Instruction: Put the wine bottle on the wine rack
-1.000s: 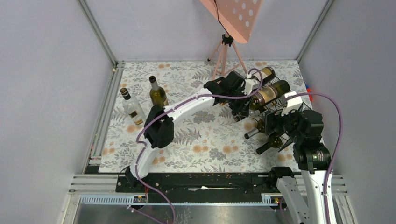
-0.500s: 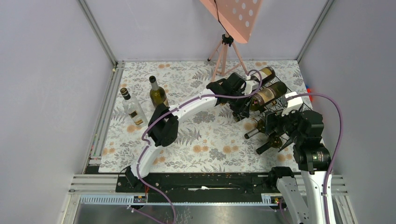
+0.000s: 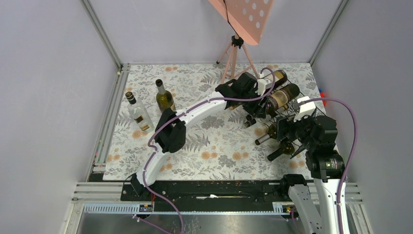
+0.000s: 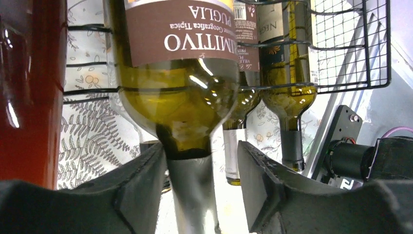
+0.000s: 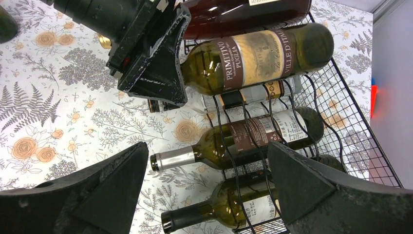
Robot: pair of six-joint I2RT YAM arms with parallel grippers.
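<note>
The wine bottle [image 3: 281, 96], green with a brown Primitivo label, lies on the top tier of the black wire wine rack [image 3: 298, 116], neck pointing out to the left. It also shows in the left wrist view [image 4: 180, 73] and the right wrist view [image 5: 258, 58]. My left gripper [image 3: 252, 113] stands around its silver-capped neck [image 4: 192, 195]. The jaws are slightly open: the left finger [image 4: 141, 180] touches the neck and a gap shows on the right side. My right gripper [image 5: 207, 151] is wide open and empty in front of the rack's lower bottles.
Several other bottles lie in the rack, including a red one [image 5: 243, 12] on top and two with necks sticking out [image 5: 214, 146]. Two upright bottles [image 3: 165, 96] [image 3: 138, 113] stand at the left. A pink tripod stand [image 3: 234, 53] stands behind the rack.
My left arm has barely moved, its gripper opening to let go of the Primitivo bottle on the rack's top tier. The right arm has not moved.
</note>
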